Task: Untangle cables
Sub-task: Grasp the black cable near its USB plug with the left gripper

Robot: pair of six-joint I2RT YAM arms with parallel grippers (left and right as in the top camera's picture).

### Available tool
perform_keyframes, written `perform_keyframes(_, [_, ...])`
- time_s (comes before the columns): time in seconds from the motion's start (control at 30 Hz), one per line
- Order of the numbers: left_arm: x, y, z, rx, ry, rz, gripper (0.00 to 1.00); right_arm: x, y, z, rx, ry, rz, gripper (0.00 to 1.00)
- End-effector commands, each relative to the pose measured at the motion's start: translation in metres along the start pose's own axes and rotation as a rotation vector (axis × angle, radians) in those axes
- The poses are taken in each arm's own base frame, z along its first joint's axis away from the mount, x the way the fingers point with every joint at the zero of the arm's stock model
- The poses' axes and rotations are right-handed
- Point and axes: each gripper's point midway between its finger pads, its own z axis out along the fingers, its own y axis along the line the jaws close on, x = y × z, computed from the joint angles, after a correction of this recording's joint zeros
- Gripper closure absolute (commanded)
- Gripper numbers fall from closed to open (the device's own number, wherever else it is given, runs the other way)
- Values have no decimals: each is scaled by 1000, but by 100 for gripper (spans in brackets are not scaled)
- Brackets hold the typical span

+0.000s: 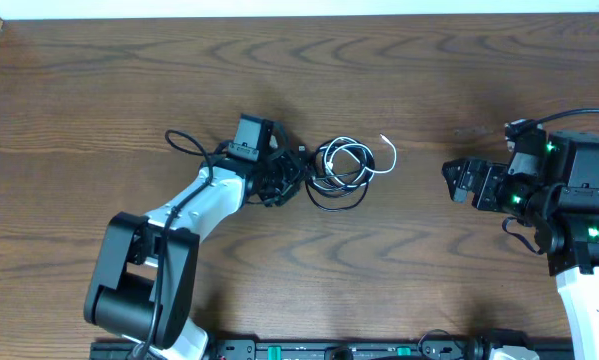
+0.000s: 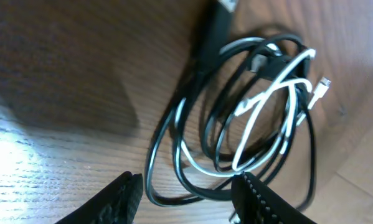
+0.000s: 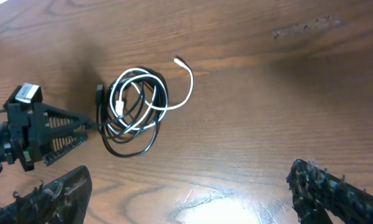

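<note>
The black and white cables (image 1: 341, 172) lie in one knotted bunch in the middle of the worktop (image 1: 429, 80). My left fingers (image 2: 118, 199) are half spread around a black loop (image 2: 169, 200), I think to grab it. My right fingers (image 3: 326, 186) wait spread wide, far off.

Nothing fancy under me, just a dark brown wooden table (image 1: 79, 90) with wavy grain running the long way across it. The only real landmark is a pale scuff mark (image 1: 469, 130) rubbed into the top. Past the scuff mark, along the far edge, there's a whitish strip (image 1: 279, 8); can't tell if that's wall or floor. On the near side of the scuff mark, in my right wrist view, a bright glare patch (image 3: 217, 199) sits on the wood, so the light's coming from above.
</note>
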Motion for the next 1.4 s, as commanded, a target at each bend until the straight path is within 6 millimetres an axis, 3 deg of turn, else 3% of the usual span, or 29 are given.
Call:
perform_keyframes(0.0, [-2, -2, 5, -24, -29, -25, 48, -5, 3, -4, -1, -12, 0, 3])
perform_keyframes(0.27, [10, 1, 18, -79, -60, -30, 49, -2, 2, -4, 2, 1, 5, 4])
perform_keyframes(0.47, [23, -3, 30, -89, -62, -2, 55, 2, 1, -4, 6, 18, 11, 4])
perform_keyframes(0.8, [27, -1, 36, -146, -150, 61, 61, 6, 0, -4, 10, 34, 17, 5])
perform_keyframes(1.17, [16, 6, 33, -195, -226, 116, 71, 11, -1, -4, 15, 53, 24, 5])
perform_keyframes(1.23, [16, 6, 33, -199, -224, 141, 77, 12, -1, -4, 16, 56, 25, 5])
perform_keyframes(1.3, [16, 6, 33, -202, -220, 172, 92, 13, -1, -4, 16, 59, 26, 5])
perform_keyframes(1.37, [18, 5, 33, -205, -202, 244, 93, 13, -1, -4, 17, 62, 27, 5])
